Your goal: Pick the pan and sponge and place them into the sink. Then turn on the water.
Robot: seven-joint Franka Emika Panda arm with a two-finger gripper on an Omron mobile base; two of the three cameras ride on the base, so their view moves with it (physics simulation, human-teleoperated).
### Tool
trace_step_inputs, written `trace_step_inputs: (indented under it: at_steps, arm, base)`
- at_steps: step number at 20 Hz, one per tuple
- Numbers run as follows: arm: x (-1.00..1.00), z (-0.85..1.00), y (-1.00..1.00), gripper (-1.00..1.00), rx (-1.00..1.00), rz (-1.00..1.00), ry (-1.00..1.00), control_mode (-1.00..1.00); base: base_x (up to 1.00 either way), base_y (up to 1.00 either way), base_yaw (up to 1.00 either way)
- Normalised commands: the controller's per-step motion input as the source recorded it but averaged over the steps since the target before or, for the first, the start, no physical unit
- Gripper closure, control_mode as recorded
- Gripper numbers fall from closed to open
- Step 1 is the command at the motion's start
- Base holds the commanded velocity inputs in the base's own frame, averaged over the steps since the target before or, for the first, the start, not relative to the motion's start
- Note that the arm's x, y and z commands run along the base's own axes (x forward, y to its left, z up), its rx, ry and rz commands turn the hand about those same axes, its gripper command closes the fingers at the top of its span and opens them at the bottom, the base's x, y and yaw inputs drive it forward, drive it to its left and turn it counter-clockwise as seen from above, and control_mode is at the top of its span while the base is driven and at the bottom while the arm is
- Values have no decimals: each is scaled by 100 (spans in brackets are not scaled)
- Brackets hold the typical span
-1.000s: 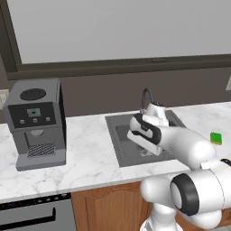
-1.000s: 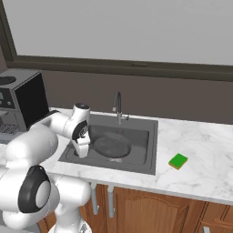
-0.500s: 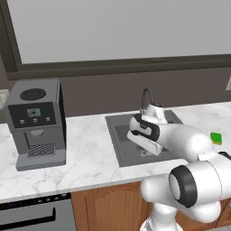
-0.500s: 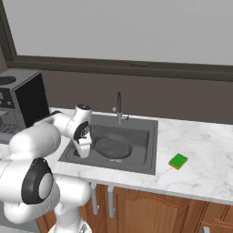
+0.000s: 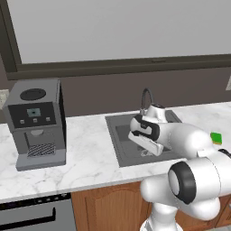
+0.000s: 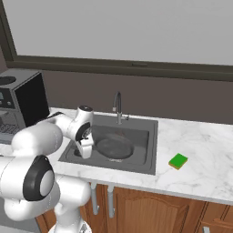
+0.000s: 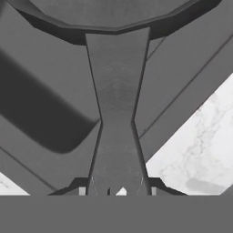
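The pan (image 6: 113,148), a round dark grey skillet, lies low in the sink (image 6: 153,136). Its handle points to the basin's left side. My gripper (image 6: 86,153) reaches down at the sink's left edge and is shut on that handle. In the hand view the pan handle (image 7: 117,113) runs straight up from between my gripper (image 7: 117,191) to the pan's round body (image 7: 113,13). The sponge (image 6: 178,160), green with a yellow layer, lies on the counter right of the sink, apart from my hand; it is the sponge (image 5: 216,137) past my arm. No stream falls from the faucet (image 6: 118,107).
A coffee machine (image 5: 36,122) stands on the marble counter (image 5: 85,158) left of the sink. The gooseneck faucet (image 5: 146,97) rises at the basin's back rim, close behind my hand. Dark wall and a window frame run behind the counter.
My hand and the pan have moved a little to the right in the sink. The whole arm has shifted slightly.
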Motion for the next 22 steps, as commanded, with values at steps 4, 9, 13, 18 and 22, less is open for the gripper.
trace_step_inputs:
  at_steps: [4,9,13,18,22]
  arm:
    - [10,-10,-7,100,0,0,-1,-100]
    - [8,-9,-11,100,0,0,0,-100]
    - [6,-9,-9,100,0,0,0,-100]
    - [6,-11,-6,100,0,0,0,-100]
    - [9,-15,-1,100,0,-1,0,-100]
  base:
    - [0,0,0]
    - [0,0,0]
    - [0,0,0]
    - [0,0,0]
    - [0,0,0]
